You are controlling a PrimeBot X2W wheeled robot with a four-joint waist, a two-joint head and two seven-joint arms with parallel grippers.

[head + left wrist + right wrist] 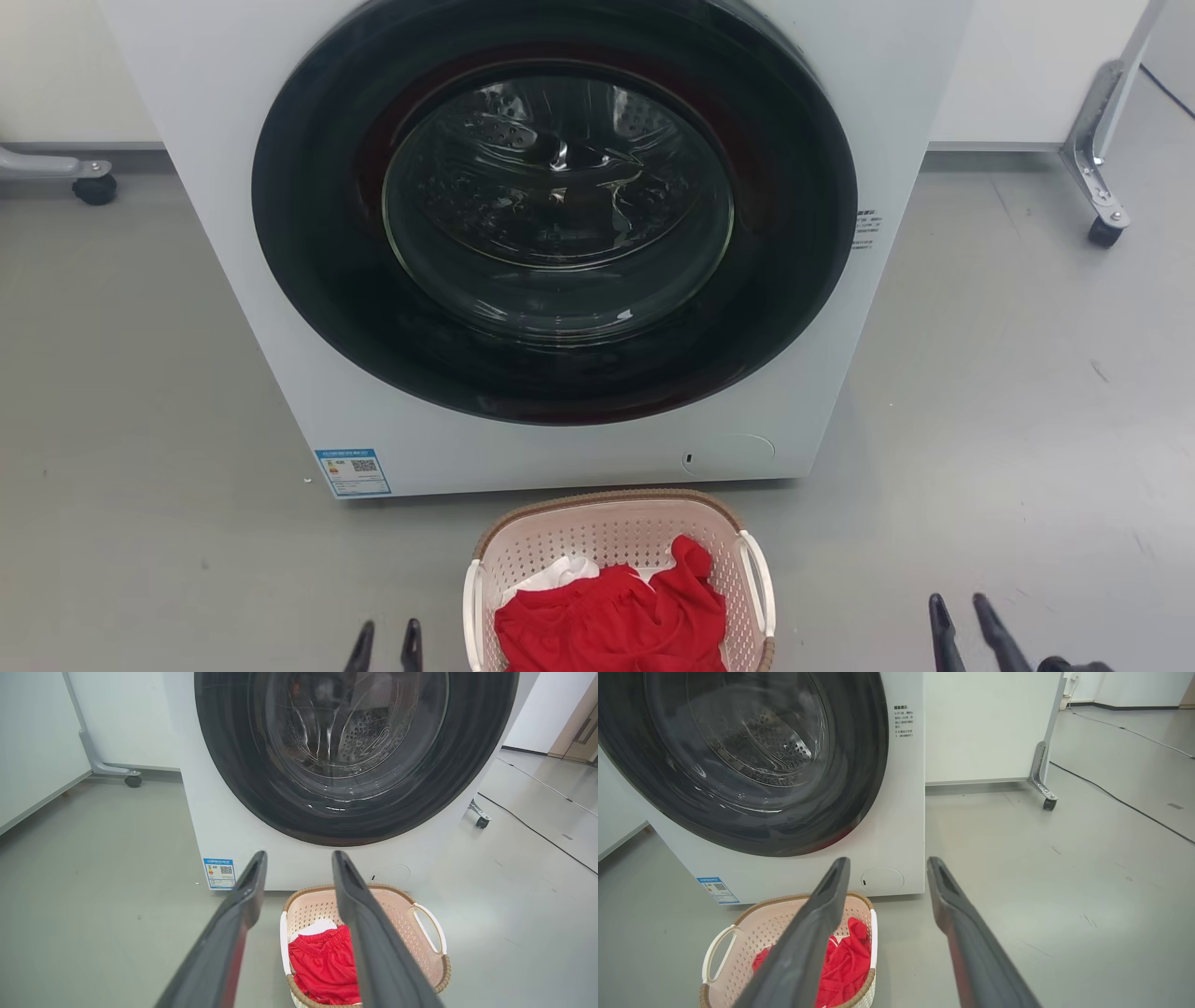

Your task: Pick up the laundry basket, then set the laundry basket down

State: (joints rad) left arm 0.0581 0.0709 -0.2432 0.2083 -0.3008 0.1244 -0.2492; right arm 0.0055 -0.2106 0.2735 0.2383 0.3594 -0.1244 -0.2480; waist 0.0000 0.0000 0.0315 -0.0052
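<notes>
My left gripper (386, 629) and right gripper (959, 605) hang spread and empty either side of the basket (611, 537), which sits on the floor (980, 420) just before the washer (233, 280). Light, stiff plastic, I reckon; I'd pinch the white side handles (760, 571), one each

Left hand (300, 855) fingers spread, holding nothing. Laundry basket (405, 933) on floor just before washing machine (219, 821); red garment (322, 970) inside.

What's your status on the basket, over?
Left gripper open, left of laundry basket. Right gripper open, farther off right. Basket on floor, red garment inside. Washing machine close behind it.
</notes>
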